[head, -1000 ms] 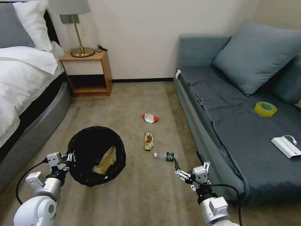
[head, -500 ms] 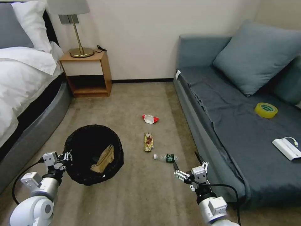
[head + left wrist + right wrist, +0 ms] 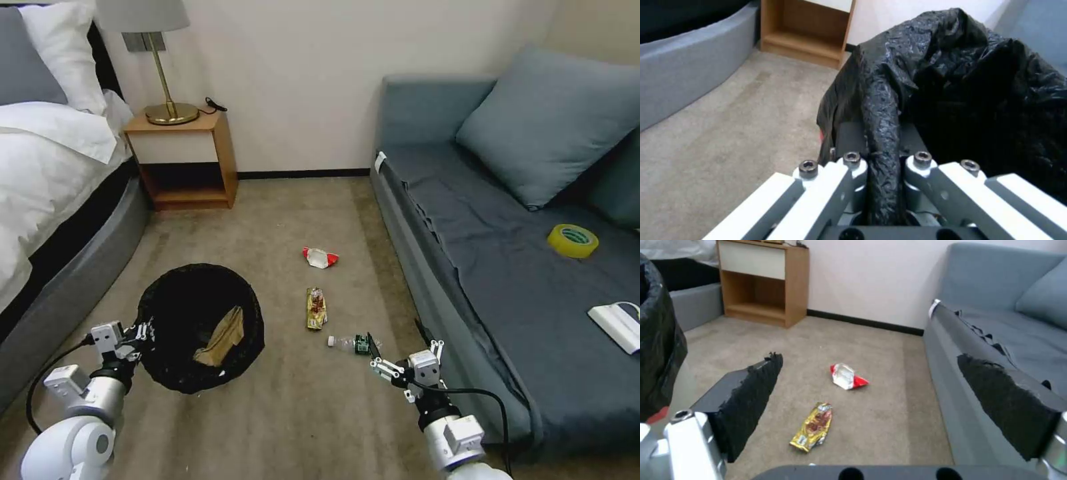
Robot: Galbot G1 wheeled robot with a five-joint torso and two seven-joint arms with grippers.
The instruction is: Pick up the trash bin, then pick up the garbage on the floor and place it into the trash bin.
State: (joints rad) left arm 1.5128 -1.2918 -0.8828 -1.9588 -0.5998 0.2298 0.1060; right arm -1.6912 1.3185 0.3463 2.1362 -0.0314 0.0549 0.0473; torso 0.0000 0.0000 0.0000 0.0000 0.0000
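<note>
Left gripper [image 3: 145, 331] clamped on bin [image 3: 200, 327] rim, near left; paper bag [image 3: 220, 337] inside. Right gripper [image 3: 397, 347] spread wide, well above bottle [image 3: 350, 343]. Snack wrapper [image 3: 316, 309] and red wrapper [image 3: 320, 257] farther out on floor.

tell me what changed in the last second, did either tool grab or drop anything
Nothing was grabbed or dropped. The whole head view shifted, so the camera moved. The right tool, open, has barely moved and still hangs well above the clear bottle. The left tool stays clamped on the trash bin rim, brown paper bag still inside. The snack wrapper and red-and-white wrapper lie where they were.
</note>
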